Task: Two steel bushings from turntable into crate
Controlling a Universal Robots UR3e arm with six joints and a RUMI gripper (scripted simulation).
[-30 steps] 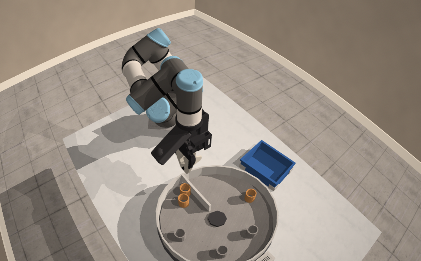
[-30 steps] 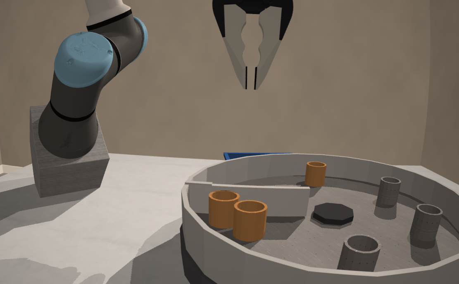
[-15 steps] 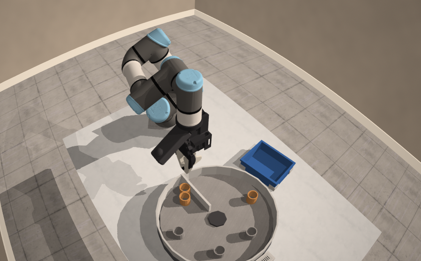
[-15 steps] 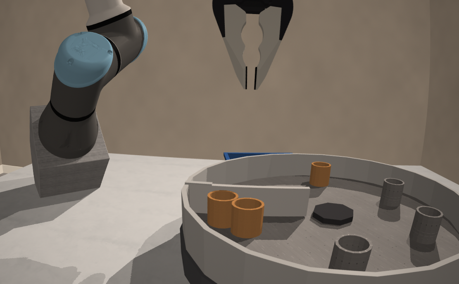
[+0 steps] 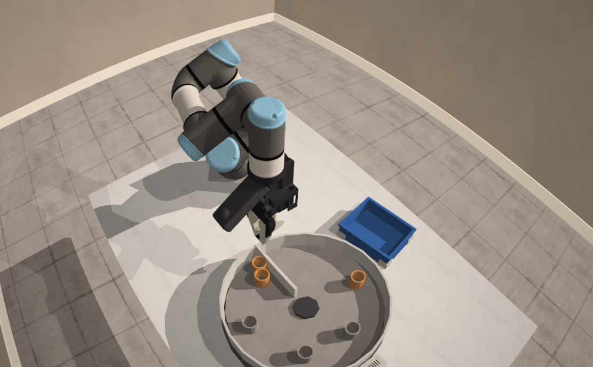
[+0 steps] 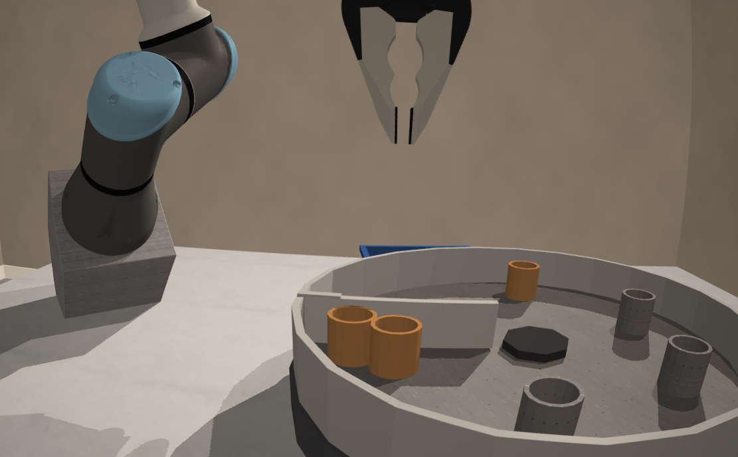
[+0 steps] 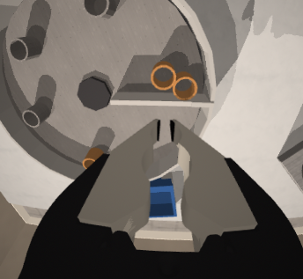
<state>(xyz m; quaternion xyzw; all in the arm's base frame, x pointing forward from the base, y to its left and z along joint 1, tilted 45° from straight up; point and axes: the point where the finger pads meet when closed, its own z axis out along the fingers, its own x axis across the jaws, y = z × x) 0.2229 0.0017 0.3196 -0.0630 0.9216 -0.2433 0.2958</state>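
"Grey metal sleeves, three of them (image 5: pixel 249 324) (image 5: pixel 305 354) (image 5: pixel 352 329) (image 6: pixel 551 411) (image 6: pixel 684 371) (image 6: pixel 635 317) (image 7: pixel 102 4) (image 7: pixel 27 48) (image 7: pixel 39 113): where do they stand?"

"Upright on the turntable (image 5: pixel 222 298) (image 6: pixel 531 437) (image 7: pixel 213 77), well apart from one another. In the top view one is at the left, one at the near side and one at the right. All are lower than the gripper (image 5: pixel 262 237) (image 6: pixel 403 127) (image 7: pixel 165 121) and well apart from it."

"Condition of the gripper?"

"Raised, fingers pointing down by the far-left part of the rim. Its jaws are nearly together, with a narrow gap between the dark pads, and it holds nothing."

"Nearest items?"

"Two orange sleeves (image 5: pixel 262 281) (image 5: pixel 254 268) (image 6: pixel 395 355) (image 6: pixel 349 343) (image 7: pixel 164 65) (image 7: pixel 187 91), side by side, left of a pale straight divider (image 5: pixel 278 269) (image 6: pixel 458 323) (image 7: pixel 154 103). A third orange sleeve (image 5: pixel 356 283) (image 6: pixel 522 283) (image 7: pixel 95 155) stands on the right."

"Surfaces and shapes?"

"Steel sleeves: hollow cylinders, small dark dots on the walls. Orange ones: smooth, slightly faceted. Turntable: brushed grey floor, faceted pale wall, dark octagonal hub (image 5: pixel 306 307) (image 6: pixel 535 342) (image 7: pixel 94 92)."

"And the crate?"

"Blue, rectangular, open-topped. The crate (image 5: pixel 360 244) (image 6: pixel 364 250) (image 7: pixel 160 189) sits outside the turntable, beyond its far-right rim."
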